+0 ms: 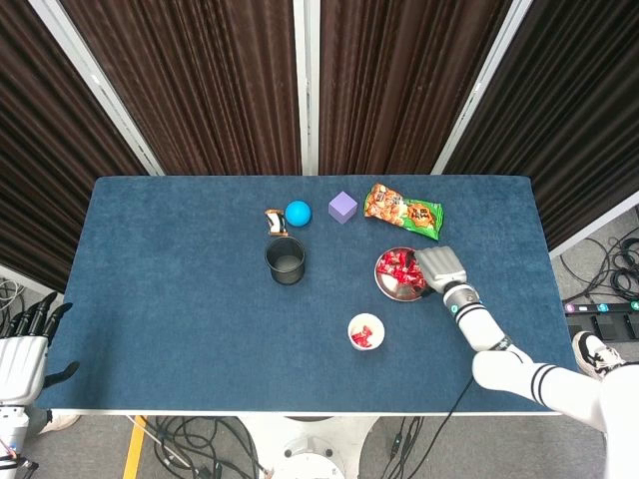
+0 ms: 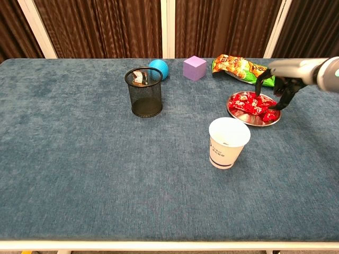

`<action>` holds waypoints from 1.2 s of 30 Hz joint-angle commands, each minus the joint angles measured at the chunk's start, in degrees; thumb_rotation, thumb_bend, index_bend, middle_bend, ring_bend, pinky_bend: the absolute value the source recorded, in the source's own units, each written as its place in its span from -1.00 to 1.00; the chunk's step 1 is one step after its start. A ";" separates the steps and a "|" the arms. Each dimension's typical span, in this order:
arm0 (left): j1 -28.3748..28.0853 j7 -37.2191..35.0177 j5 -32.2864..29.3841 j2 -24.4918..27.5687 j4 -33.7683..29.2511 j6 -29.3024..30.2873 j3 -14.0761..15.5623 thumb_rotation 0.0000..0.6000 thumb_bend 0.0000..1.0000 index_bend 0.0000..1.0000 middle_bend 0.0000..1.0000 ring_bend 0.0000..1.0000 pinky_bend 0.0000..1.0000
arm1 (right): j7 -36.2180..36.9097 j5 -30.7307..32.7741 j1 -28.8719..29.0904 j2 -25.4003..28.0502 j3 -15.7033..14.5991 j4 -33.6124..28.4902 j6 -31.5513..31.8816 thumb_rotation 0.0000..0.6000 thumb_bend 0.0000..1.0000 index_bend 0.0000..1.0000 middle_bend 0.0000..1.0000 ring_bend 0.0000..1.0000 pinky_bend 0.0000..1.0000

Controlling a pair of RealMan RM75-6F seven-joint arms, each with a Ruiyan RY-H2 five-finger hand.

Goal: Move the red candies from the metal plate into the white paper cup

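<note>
The robot's right hand [image 2: 279, 84] is lowered over the round metal plate [image 2: 236, 112], its dark fingers [image 2: 259, 86] curled down onto the heap of red wrapped candies [image 2: 253, 105]; whether a candy is pinched cannot be told. A few red candies are seen inside the white paper cup [image 1: 365, 332], which stands just in front of the plate. The left hand [image 1: 22, 351] is held off the table's edge, fingers spread around nothing.

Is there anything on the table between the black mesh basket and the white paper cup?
No. Between the mesh basket and the paper cup there is only bare blue cloth, as both views show.
</note>
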 commanded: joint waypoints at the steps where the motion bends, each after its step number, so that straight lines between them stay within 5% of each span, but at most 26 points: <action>1: -0.01 -0.17 -0.06 -0.10 0.12 -0.11 0.01 1.00 -1.00 -0.57 -0.68 -0.72 -0.61 | -1.56 1.46 1.04 -1.92 -0.56 2.11 -0.85 1.00 -0.53 -0.24 0.90 0.83 1.00; 14: 0.05 -0.72 -0.12 -0.28 0.69 -0.23 0.05 1.00 -1.00 -0.57 -0.68 -0.72 -0.61 | -3.37 5.03 2.30 -6.76 -0.68 8.98 -2.38 1.00 -0.49 -0.16 0.91 0.83 1.00; 25: 0.06 -1.15 -0.10 -0.54 1.27 -0.25 0.02 1.00 -1.00 -0.57 -0.68 -0.72 -0.61 | -1.63 2.91 1.29 -6.73 0.57 8.52 -0.78 1.00 -0.25 0.19 0.92 0.85 1.00; 29: 0.09 -1.24 0.00 -0.53 1.33 -0.10 0.00 1.00 -1.00 -0.57 -0.68 -0.72 -0.61 | 0.06 0.54 0.41 -4.20 1.48 4.29 0.60 1.00 -0.25 0.21 0.92 0.85 1.00; 36: 0.20 -0.93 0.04 -0.38 1.10 0.16 -0.03 1.00 -1.00 -0.57 -0.68 -0.72 -0.61 | 8.14 -12.04 -3.14 7.51 4.50 -15.72 4.90 1.00 -0.25 0.21 0.92 0.85 1.00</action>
